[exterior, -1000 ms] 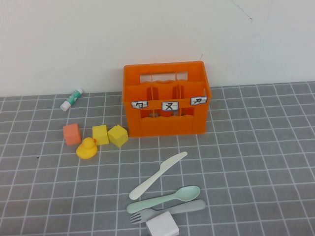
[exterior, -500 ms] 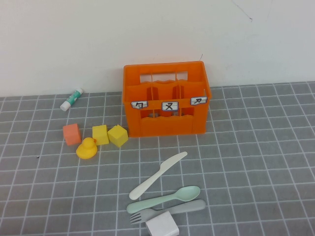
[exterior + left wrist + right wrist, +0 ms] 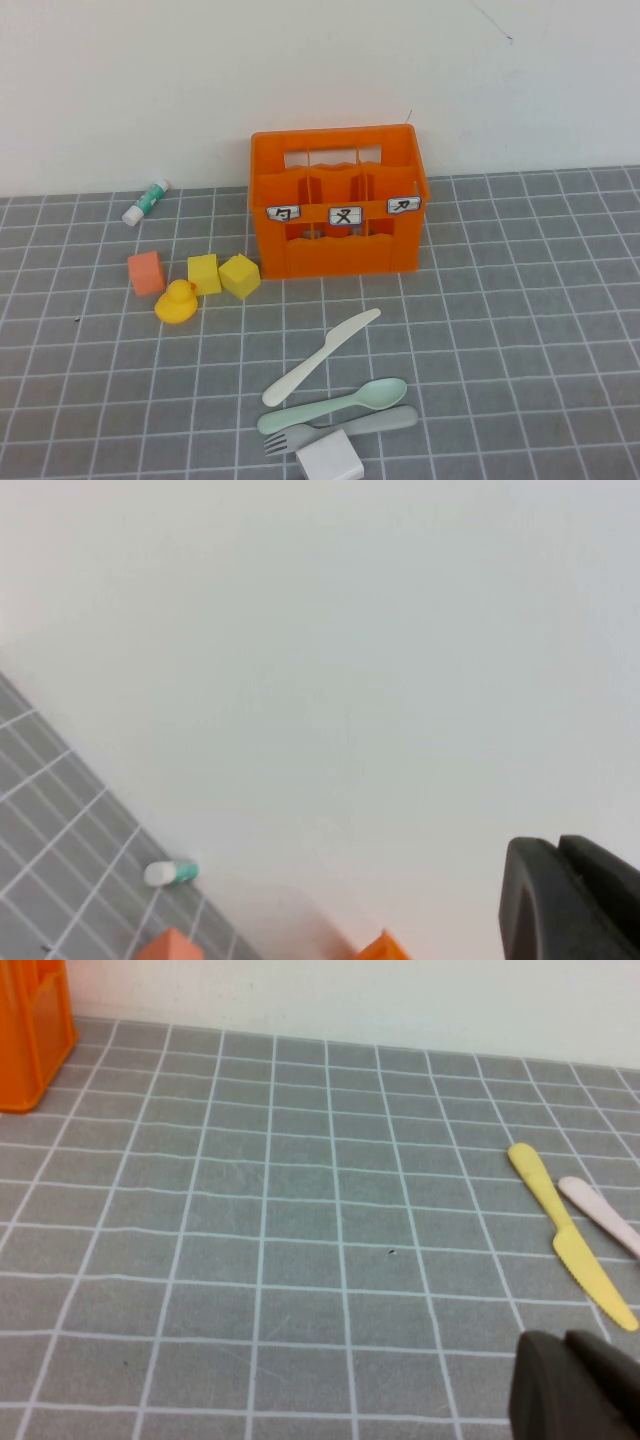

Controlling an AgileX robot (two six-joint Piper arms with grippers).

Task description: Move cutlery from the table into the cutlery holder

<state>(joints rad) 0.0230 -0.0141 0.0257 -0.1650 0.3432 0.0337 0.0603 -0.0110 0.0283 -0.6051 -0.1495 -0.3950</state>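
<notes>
My left gripper (image 3: 570, 895) and right gripper (image 3: 575, 1385) both have jaws closed, holding nothing, off the high view, the left rising and turning, the right still. No cutlery has shifted over the last second: knife (image 3: 322, 356), spoon (image 3: 335, 405) and fork (image 3: 340, 428) lie on the worktop (image 3: 520, 330), near side of the cutlery holder (image 3: 338, 200). No pick started.

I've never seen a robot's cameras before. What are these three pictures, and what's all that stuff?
One camera looks down from above; two sit on the robot's wrists. On the table lie a knife, spoon and fork, meant for the orange holder. Nearby are blocks, a duck and a tube. The dark shape in each wrist picture is a claw: left gripper, right gripper. Both are shut and hold nothing. The right wrist also sees a yellow knife.
</notes>
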